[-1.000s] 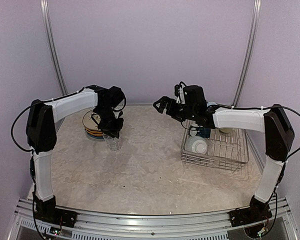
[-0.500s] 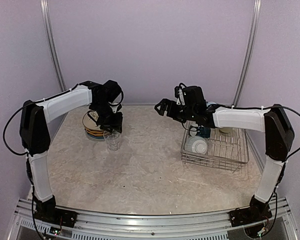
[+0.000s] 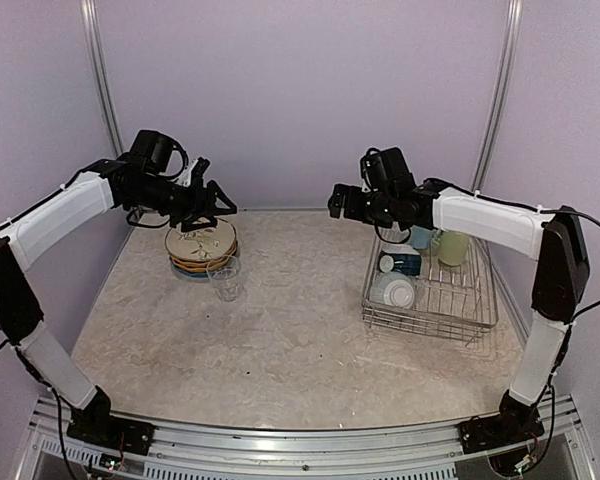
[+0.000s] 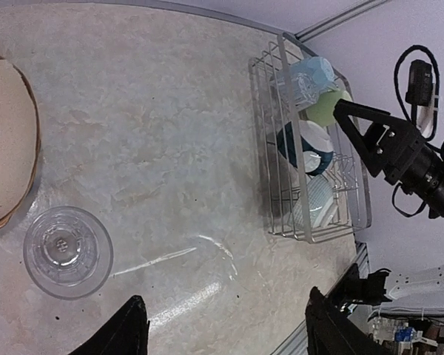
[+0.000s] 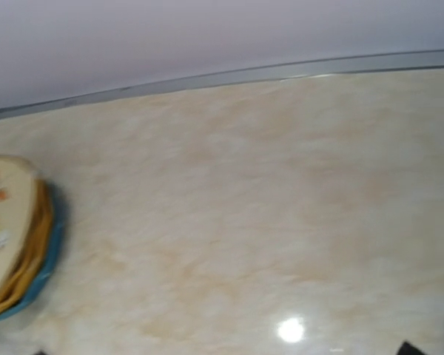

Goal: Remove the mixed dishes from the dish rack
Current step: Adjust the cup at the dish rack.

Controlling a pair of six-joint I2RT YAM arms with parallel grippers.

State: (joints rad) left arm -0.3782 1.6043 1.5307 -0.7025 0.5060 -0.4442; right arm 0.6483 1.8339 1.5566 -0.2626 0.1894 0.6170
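Note:
The dish rack (image 3: 477, 312) stands at the right and holds a light blue mug (image 3: 420, 237), a pale green mug (image 3: 453, 247) and teal-and-white bowls (image 3: 397, 291). A stack of plates (image 3: 201, 250) lies at the left, with a cream plate on top, and the clear glass tumbler (image 3: 224, 278) stands upright on the table just in front of it. My left gripper (image 3: 212, 212) hangs open above the plates, with nothing in it. In the left wrist view the tumbler (image 4: 67, 251) sits to the left of its fingers (image 4: 126, 333). My right gripper (image 3: 336, 200) is open in the air, left of the rack.
The table is pale marbled stone with purple walls on three sides. A metal rail runs along the near edge (image 3: 300, 440). The rack (image 4: 281, 148) sits close to the right wall. The right wrist view shows the plate stack (image 5: 11, 237) at its far left.
My left gripper has opened and let go of the tumbler, then risen straight up over the plates. My right gripper has lifted slightly and turned.

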